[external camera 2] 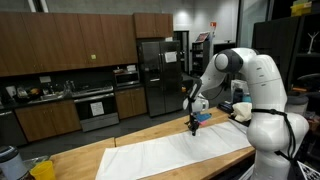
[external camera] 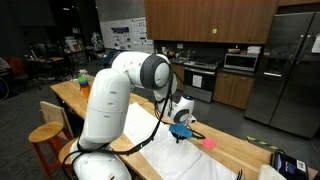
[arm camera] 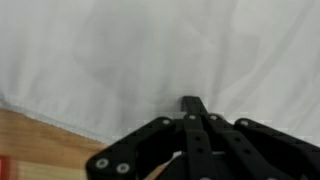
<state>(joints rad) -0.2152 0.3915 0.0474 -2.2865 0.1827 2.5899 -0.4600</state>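
Pincer (arm camera: pixel 192 102) pressed together, tip over white cloth (arm camera: pixel 100 50) | we see cloth edge close beside it, bare wooden table (arm camera: pixel 30 140) beyond | posters (external camera: pixel 125 35) far behind pincer: writing too small

In an exterior view cam sits close behind arm (external camera: pixel 112 95), facing across table (external camera: pixel 245 152) twd kitchen counter, fridge (external camera: pixel 285 70) at right. In an exterior view it stands farther off, cloth (external camera 2: pixel 180 155) mid-frame, arm at right. Both share arm, table, cloth, fridge. Wrist view: v. close, down past gripper (arm camera: pixel 191 103) onto cloth.
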